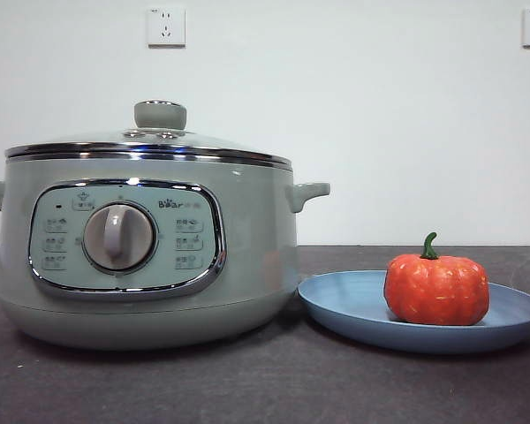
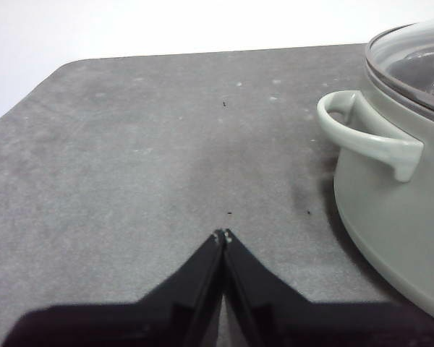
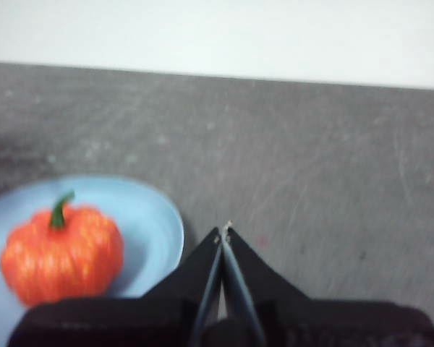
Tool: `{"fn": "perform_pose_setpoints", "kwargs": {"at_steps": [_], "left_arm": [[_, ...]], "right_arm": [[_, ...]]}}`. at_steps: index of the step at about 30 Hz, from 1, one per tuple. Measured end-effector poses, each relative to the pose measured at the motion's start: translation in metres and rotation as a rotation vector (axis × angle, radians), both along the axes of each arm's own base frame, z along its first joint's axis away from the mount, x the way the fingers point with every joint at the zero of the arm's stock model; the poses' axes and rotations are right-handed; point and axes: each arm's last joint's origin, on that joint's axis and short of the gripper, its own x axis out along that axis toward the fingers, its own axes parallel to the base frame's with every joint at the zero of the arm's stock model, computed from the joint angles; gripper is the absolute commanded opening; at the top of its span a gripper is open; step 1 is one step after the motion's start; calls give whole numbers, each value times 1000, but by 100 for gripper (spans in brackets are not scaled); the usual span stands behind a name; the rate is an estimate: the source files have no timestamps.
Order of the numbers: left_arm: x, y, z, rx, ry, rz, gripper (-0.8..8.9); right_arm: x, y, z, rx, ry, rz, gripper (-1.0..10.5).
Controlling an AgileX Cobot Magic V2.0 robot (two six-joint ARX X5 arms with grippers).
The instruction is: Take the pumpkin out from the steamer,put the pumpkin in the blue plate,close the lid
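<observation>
Front view: the pumpkin sits upright on the blue plate, right of the steamer, whose lid is seated. It looks light, ribbed and stiff; the body offers the surest hold. Left gripper and right gripper are both clenched, empty.

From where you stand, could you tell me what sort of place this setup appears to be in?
Probably an indoor test bench staged as a kitchen: a sage-green electric steamer with its glass lid on, a toy orange pumpkin on a light-blue plate, a dark grey table, and white wall sockets.
</observation>
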Motion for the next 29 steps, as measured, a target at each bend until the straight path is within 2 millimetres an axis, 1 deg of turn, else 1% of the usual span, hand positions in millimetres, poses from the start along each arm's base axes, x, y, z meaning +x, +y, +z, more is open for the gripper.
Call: {"fn": "perform_pose_setpoints", "kwargs": {"at_steps": [1, 7, 29], "left_arm": [[0, 0, 0, 0, 0, 0, -3], [0, 0, 0, 0, 0, 0, -3], [0, 0, 0, 0, 0, 0, -3]], "right_arm": [[0, 0, -3, 2, 14, -1, 1], [1, 0, -4, 6, 32, -5, 1], [1, 0, -5, 6, 35, -5, 1]]}}
